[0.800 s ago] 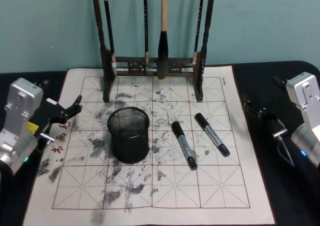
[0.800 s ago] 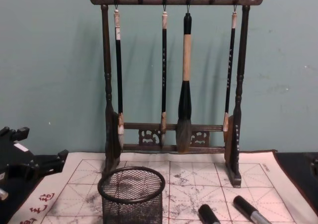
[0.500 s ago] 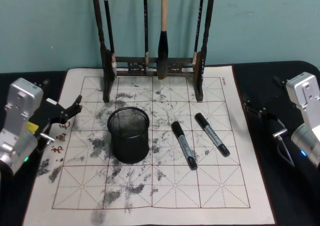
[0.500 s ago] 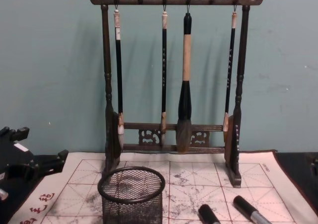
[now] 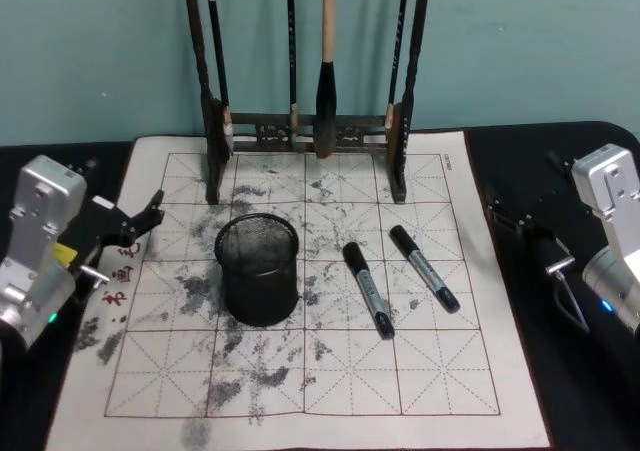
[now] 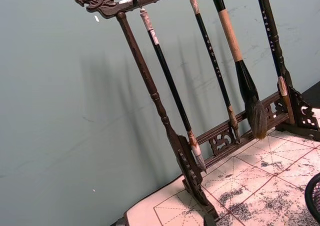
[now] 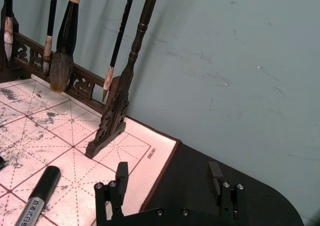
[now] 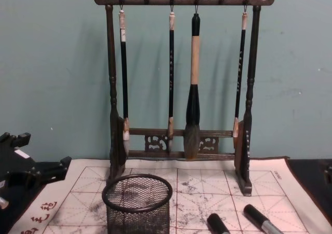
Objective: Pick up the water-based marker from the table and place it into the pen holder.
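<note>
Two black water-based markers lie on the ink-stained grid mat: one (image 5: 368,289) just right of the pen holder, the other (image 5: 424,267) a little farther right. Their caps show low in the chest view (image 8: 218,224) (image 8: 258,219). The pen holder (image 5: 258,269), a round black mesh cup, stands upright left of them with nothing visible inside (image 8: 137,203). My left gripper (image 5: 120,188) hovers open at the mat's left edge (image 8: 44,151). My right gripper (image 5: 525,186) hovers open off the mat's right edge, its fingers (image 7: 121,173) spread wide above the black table, with nothing between them.
A tall dark wooden rack (image 5: 310,131) of hanging calligraphy brushes stands at the back of the mat (image 5: 330,391), against a teal wall. Black tabletop (image 5: 590,391) borders the mat on both sides. The mat's front edge is bare of objects.
</note>
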